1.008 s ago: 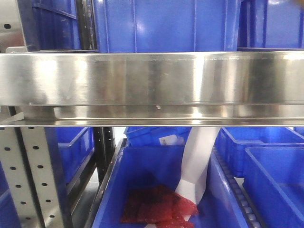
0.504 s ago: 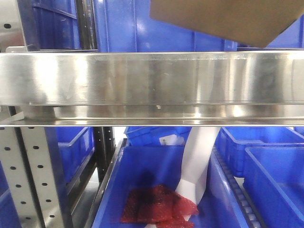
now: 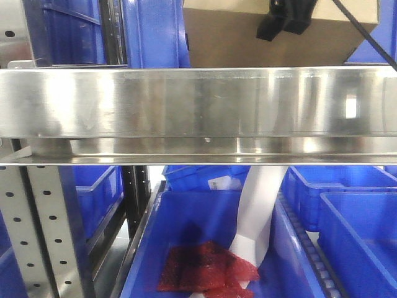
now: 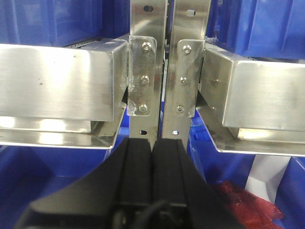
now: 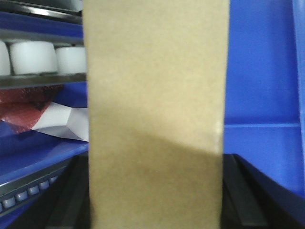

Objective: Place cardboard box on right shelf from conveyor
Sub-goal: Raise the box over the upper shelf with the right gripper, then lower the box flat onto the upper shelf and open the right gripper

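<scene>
The cardboard box [image 3: 236, 43] is plain tan and hangs at the top of the front view, just above and behind the broad shiny lip of the right shelf [image 3: 186, 102]. My right gripper [image 3: 280, 30] is shut on it, its black fingers showing against the box's face. In the right wrist view the cardboard box [image 5: 155, 109] fills the middle between my right gripper's [image 5: 155, 191] two dark fingers. My left gripper [image 4: 152, 143] is shut and empty, facing two bolted steel uprights [image 4: 164, 71]. The conveyor is out of view.
Blue plastic bins [image 3: 217, 31] stand behind the box on the shelf. Below the lip, a blue bin [image 3: 186, 230] holds a red mesh bag [image 3: 205, 267] and a white paper strip [image 3: 257, 211]. A perforated grey upright [image 3: 43, 230] stands at the lower left.
The box came into the top of the front view, then moved left and down toward the shelf lip. My right gripper's fingers now show on it.
</scene>
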You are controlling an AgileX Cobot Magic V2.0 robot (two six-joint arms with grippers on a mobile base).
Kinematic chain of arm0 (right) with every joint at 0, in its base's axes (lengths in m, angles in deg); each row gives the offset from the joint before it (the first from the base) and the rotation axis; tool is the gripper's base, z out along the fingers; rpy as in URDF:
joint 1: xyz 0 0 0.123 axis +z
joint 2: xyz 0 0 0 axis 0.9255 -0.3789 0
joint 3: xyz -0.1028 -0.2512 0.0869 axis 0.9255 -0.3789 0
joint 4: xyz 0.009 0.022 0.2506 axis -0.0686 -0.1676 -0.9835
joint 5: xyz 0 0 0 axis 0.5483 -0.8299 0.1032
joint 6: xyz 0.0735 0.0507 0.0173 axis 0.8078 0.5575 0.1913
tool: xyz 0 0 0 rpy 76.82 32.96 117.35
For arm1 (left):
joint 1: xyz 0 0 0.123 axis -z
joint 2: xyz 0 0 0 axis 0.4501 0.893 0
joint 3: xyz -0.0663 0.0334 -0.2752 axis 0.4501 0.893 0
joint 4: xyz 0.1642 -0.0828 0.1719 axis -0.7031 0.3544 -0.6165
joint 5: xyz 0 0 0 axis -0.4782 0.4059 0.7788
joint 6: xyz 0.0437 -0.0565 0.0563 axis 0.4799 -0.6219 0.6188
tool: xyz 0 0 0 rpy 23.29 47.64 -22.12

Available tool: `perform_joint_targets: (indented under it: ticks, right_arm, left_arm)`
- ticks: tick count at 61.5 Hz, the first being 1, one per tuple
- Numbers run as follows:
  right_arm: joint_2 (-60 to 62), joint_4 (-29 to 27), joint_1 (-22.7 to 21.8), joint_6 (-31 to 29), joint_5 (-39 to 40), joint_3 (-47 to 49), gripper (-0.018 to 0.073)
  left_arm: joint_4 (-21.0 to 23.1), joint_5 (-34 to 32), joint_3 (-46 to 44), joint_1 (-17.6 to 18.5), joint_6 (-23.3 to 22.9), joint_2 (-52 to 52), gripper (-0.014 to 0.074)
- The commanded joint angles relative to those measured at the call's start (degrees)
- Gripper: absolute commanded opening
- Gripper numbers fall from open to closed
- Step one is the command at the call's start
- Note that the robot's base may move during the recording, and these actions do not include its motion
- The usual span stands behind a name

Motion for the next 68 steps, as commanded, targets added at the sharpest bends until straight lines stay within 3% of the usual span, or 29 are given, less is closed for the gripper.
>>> perform_joint_targets:
  ticks: [1, 10, 15, 19, 28, 30, 37, 59, 68]
  right_arm:
    - [2.18, 1.99, 0.05, 0.17, 4.41, 2.2, 0.0059]
    - [2.18, 2.02, 0.05, 0.17, 4.47, 2.2, 0.0066]
    - [2.18, 2.02, 0.05, 0.17, 4.51, 2.2, 0.0134]
    - [2.18, 2.02, 0.05, 0.17, 4.51, 2.2, 0.0253]
    - [2.18, 2.02, 0.05, 0.34, 7.14, 2.2, 0.0615]
    - [2.18, 2.02, 0.05, 0.34, 7.75, 2.2, 0.0652]
    - [2.3, 2.02, 0.34, 0.34, 8.6, 2.2, 0.0636]
    - [10.51, 1.23, 4.04, 0.64, -0.93, 2.2, 0.0635]
    - [14.92, 1.03, 3.55, 4.85, -0.58, 2.2, 0.0608]
  left_arm:
    - [0.34, -4.88, 0.35, 0.04, 0.01, -0.31, -0.0116]
    - [0.34, -4.88, 0.35, 0.04, 0.01, -0.31, -0.0115]
    - [0.34, -4.88, 0.35, 0.04, 0.01, -0.31, -0.0116]
    - [0.34, -4.88, 0.35, 0.04, 0.01, -0.31, -0.0116]
    - [0.34, -4.88, 0.35, 0.04, 0.01, -0.31, -0.0116]
    - [0.34, -4.88, 0.35, 0.04, 0.01, -0.31, -0.0116]
    - [0.34, -4.88, 0.35, 0.04, 0.01, -0.31, -0.0116]
    - [0.34, -4.88, 0.35, 0.04, 0.01, -0.31, -0.0116]
    - [0.34, -4.88, 0.35, 0.04, 0.01, -0.31, -0.0116]
